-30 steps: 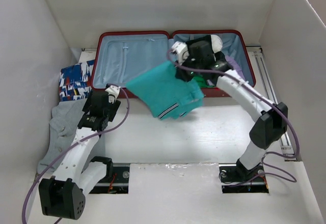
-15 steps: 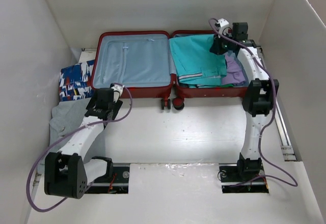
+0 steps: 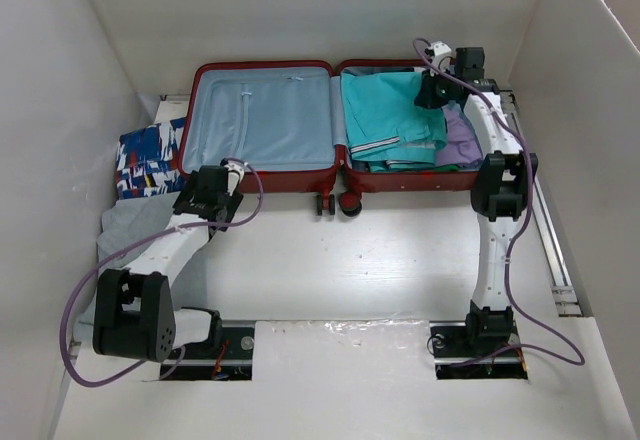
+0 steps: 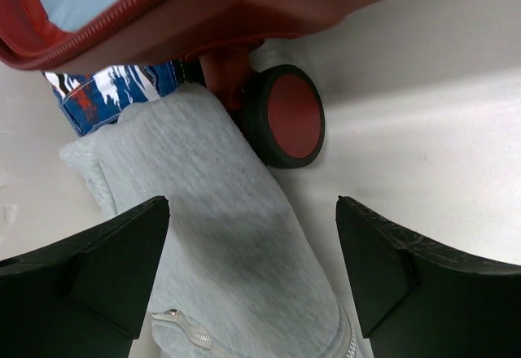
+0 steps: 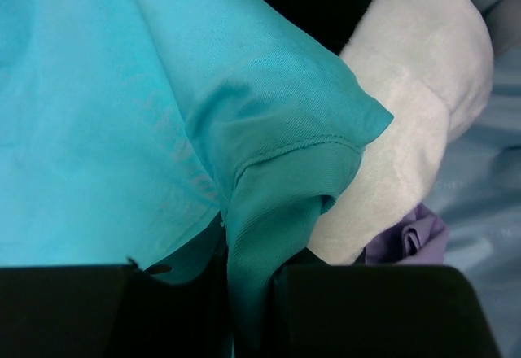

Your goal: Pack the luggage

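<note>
the dark-red suitcase lies open flat at the far side of the white worktop, with pale blue lining in both halves. the overhead view shows a teal shirt spread in the right half, with purple cloth beside it near the right wall. the right hand hangs over the far right corner of that half. only the right wrist view shows its grip: the fingers stand narrow, pinching a sleeve of the teal shirt. behind the sleeve it also shows a white fleecy thing, barely visible from above.

the left hand sits just in front of the suitcase's left half, over a grey garment at the left edge of the worktop. the left wrist view shows its fingers wide apart and holding nothing, with the grey garment below the gap. it also shows a black wheel with a red hub touching that garment, and a blue, white and red patterned cloth tucked under the suitcase's edge.
</note>
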